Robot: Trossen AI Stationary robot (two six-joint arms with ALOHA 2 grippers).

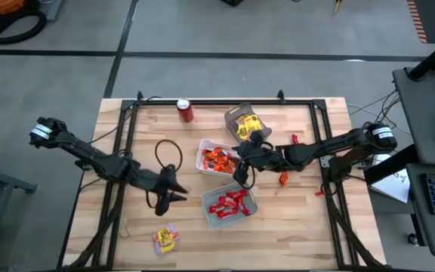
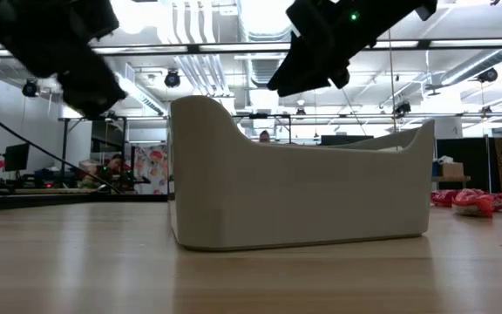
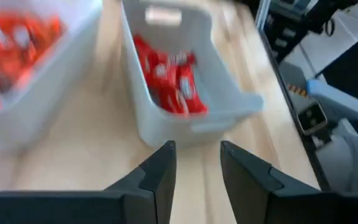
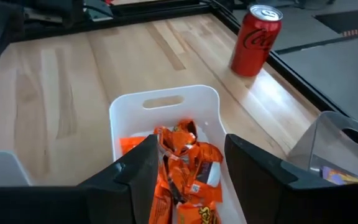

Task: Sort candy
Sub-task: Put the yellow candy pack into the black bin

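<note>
Three trays hold the sorted candy. A white tray of orange sweets (image 1: 216,159) (image 4: 185,168) sits mid-table, a white tray of red sweets (image 1: 231,205) (image 3: 169,78) nearer, and a clear tray of yellow sweets (image 1: 243,124) farther back. Loose sweets lie on the wood: red ones (image 1: 294,139) (image 1: 319,193), an orange-red one (image 1: 283,178), and a yellow one (image 1: 166,239). My right gripper (image 1: 240,172) (image 4: 190,149) hangs open over the orange tray's right end. My left gripper (image 1: 180,190) (image 3: 197,149) is open and empty, just left of the red tray, pointing at it.
A red soda can (image 1: 185,111) (image 4: 255,40) stands near the far edge. A black cable loop (image 1: 168,154) lies by the left arm. In the low view the red tray's white wall (image 2: 295,187) fills the middle. Bare wood lies left of the trays and along the near edge.
</note>
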